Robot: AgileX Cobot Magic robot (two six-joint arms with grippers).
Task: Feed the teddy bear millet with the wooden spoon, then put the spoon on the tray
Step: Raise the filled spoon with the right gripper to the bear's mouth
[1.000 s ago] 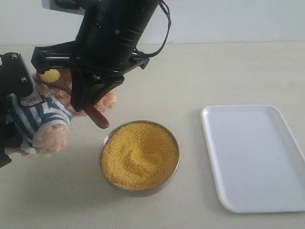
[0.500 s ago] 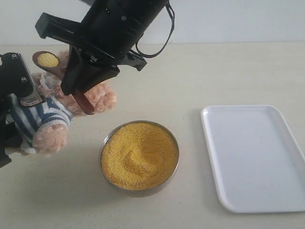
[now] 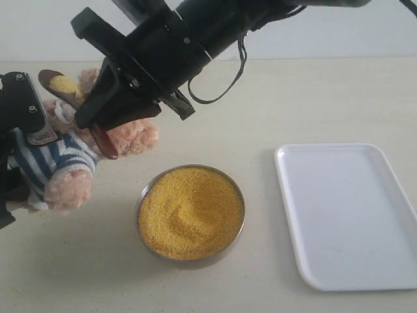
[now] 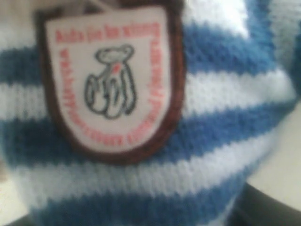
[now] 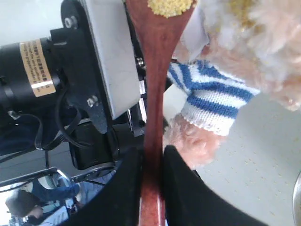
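Note:
The teddy bear (image 3: pixel 65 186) sits at the left edge, its striped shirt and chest badge (image 4: pixel 110 77) filling the left wrist view. My left gripper (image 3: pixel 13 176) is shut on its body, the fingers mostly hidden. The right gripper (image 3: pixel 98 120) reaches across from the right, shut on the handle of the wooden spoon (image 5: pixel 157 80). The spoon's bowl (image 3: pixel 58 83) carries a little millet (image 5: pixel 170 5) and is held at the bear's head (image 5: pixel 249 42). More millet (image 3: pixel 190 212) fills the metal bowl (image 3: pixel 140 199). The white tray (image 3: pixel 345 215) lies at the right.
The right arm's black body (image 3: pixel 182 39) hangs over the table's upper left, above the bear. The left arm's housing (image 5: pixel 42 80) stands close beside the spoon. Beige tabletop (image 3: pixel 260 117) shows between bowl and tray.
The right arm has swung up and tilted. The spoon's loaded bowl has moved left and up to the bear's head. Bear, metal bowl and tray have stayed put.

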